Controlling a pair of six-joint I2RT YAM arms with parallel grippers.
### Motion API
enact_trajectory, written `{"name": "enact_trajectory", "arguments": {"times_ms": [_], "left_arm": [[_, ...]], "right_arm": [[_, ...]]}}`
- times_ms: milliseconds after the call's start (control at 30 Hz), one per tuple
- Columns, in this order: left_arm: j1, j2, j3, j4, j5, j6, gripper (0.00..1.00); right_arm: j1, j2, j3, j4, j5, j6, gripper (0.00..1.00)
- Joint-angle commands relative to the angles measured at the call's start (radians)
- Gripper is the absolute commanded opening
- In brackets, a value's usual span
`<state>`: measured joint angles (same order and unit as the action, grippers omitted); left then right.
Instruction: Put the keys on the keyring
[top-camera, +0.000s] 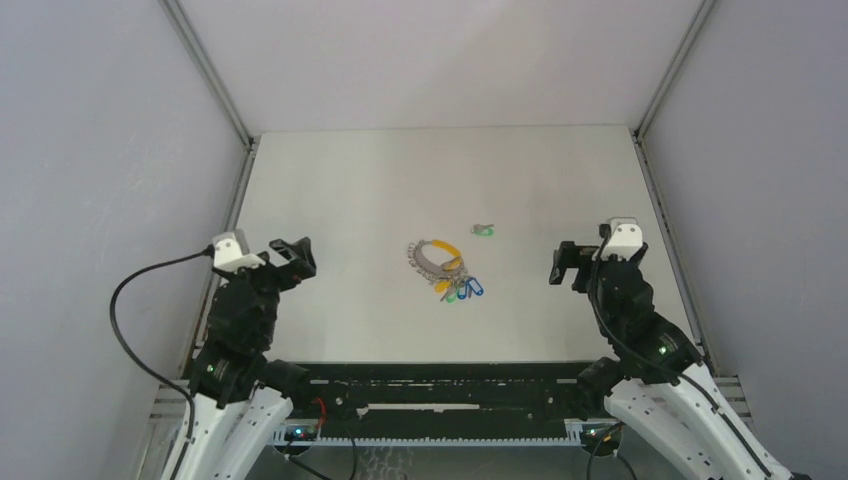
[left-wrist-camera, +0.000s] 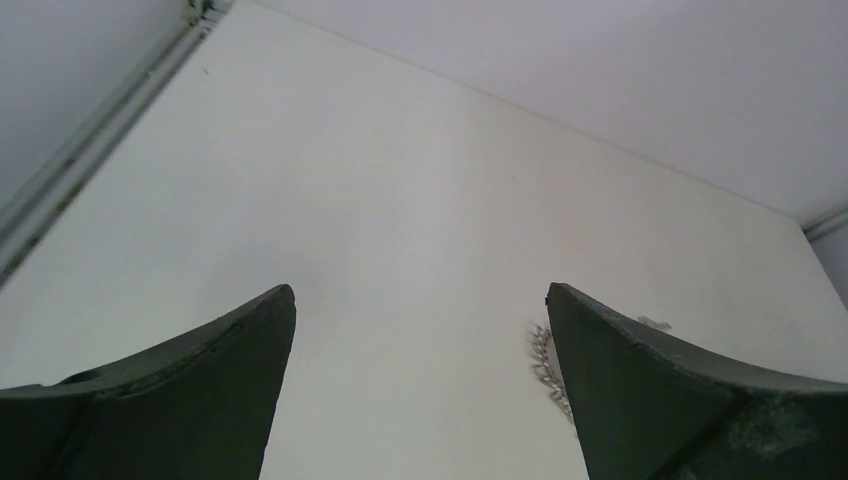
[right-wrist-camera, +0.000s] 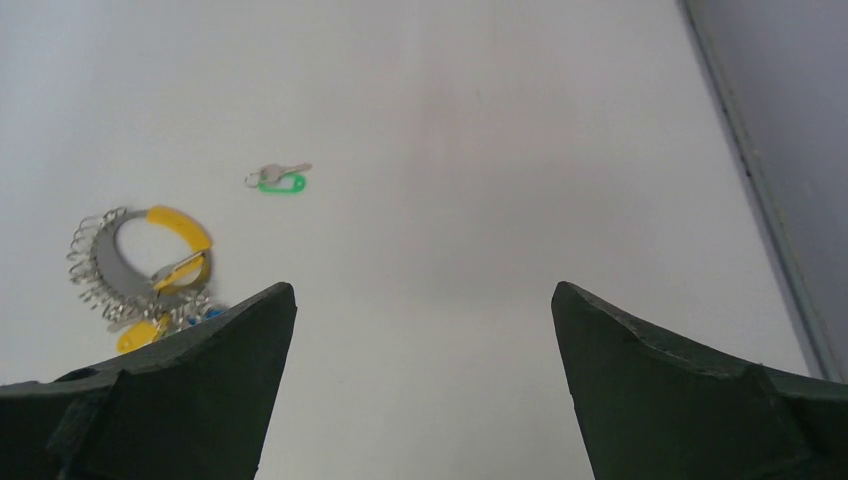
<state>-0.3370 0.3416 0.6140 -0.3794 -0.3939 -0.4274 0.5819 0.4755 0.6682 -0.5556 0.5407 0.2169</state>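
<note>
The keyring (top-camera: 445, 246), a yellow band with a silvery beaded chain, lies flat at the table's middle. A bunch of keys (top-camera: 466, 290) with blue, green and yellow heads lies against its near-right side; I cannot tell whether they hang on it. A single green-headed key (top-camera: 483, 231) lies apart, just behind and right of the ring. My left gripper (top-camera: 300, 256) is open and empty, left of the ring. My right gripper (top-camera: 560, 263) is open and empty, right of it. The right wrist view shows the ring (right-wrist-camera: 178, 220) and green key (right-wrist-camera: 281, 182) beyond my open gripper (right-wrist-camera: 422, 290). The left wrist view shows only the chain (left-wrist-camera: 543, 365) beside my open gripper (left-wrist-camera: 420, 292).
The white table (top-camera: 350, 200) is walled by grey panels on the left, right and back, with metal rails (top-camera: 242, 190) along the side edges. A black rail (top-camera: 440, 385) runs along the near edge between the arm bases.
</note>
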Motion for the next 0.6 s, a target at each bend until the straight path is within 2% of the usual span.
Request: {"name": "enact_trajectory", "arguments": {"times_ms": [0,167,300,567], "left_arm": [[0.008,-0.089,0.056,-0.087,-0.099,0.112,1.00],[0.007,-0.164,0.035,-0.032,-0.044,0.168,1.00],[0.007,-0.232,-0.019,0.054,-0.091,0.136,1.00],[0.008,-0.351,-0.086,0.114,-0.158,0.131,1.00]], "right_arm": [[-0.033,-0.089,0.048,-0.019,0.065,-0.003,1.00],[-0.034,-0.185,0.049,-0.029,0.118,-0.050,1.00],[-0.033,-0.255,0.039,-0.018,0.128,-0.084,1.00],[-0.034,-0.334,-0.011,0.023,0.142,-0.106,1.00]]}}
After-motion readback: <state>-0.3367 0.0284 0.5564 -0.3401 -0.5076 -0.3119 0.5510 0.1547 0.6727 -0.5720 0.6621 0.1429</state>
